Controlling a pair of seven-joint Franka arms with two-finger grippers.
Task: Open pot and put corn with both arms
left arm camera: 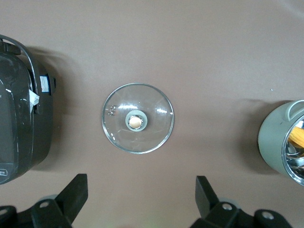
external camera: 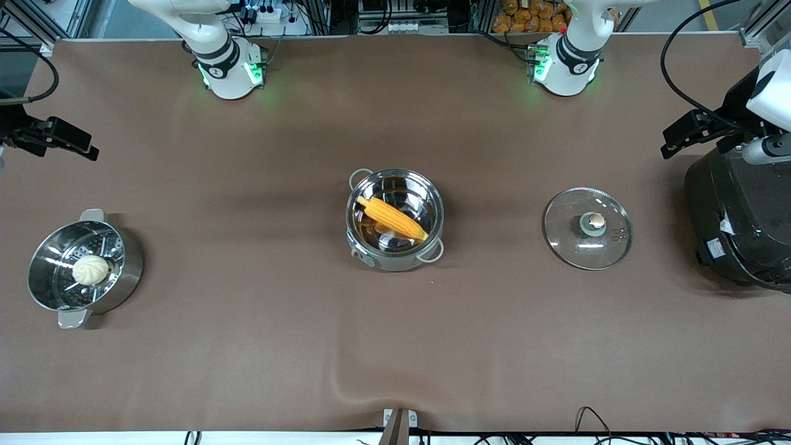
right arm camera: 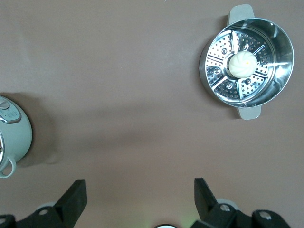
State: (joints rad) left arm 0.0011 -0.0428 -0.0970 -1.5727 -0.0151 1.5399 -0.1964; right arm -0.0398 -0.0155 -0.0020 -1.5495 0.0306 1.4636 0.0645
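The pot (external camera: 395,247) stands uncovered at the table's middle, with the corn (external camera: 392,217) lying slanted inside it. The pot's side (left arm camera: 275,142) and a bit of the corn (left arm camera: 297,135) show in the left wrist view; the pot's side (right arm camera: 13,137) also shows in the right wrist view. The glass lid (external camera: 609,238) lies flat on the table toward the left arm's end, knob up, and also shows in the left wrist view (left arm camera: 154,130). My left gripper (external camera: 673,143) (left arm camera: 141,190) is open and empty, up beside the cooker. My right gripper (external camera: 83,148) (right arm camera: 140,192) is open and empty, up over the right arm's end.
A steel steamer basket (external camera: 126,272) (right arm camera: 280,45) holding a pale bun (external camera: 91,270) (right arm camera: 243,64) stands at the right arm's end. A big dark electric cooker (external camera: 741,228) (left arm camera: 19,133) stands at the left arm's end, beside the lid.
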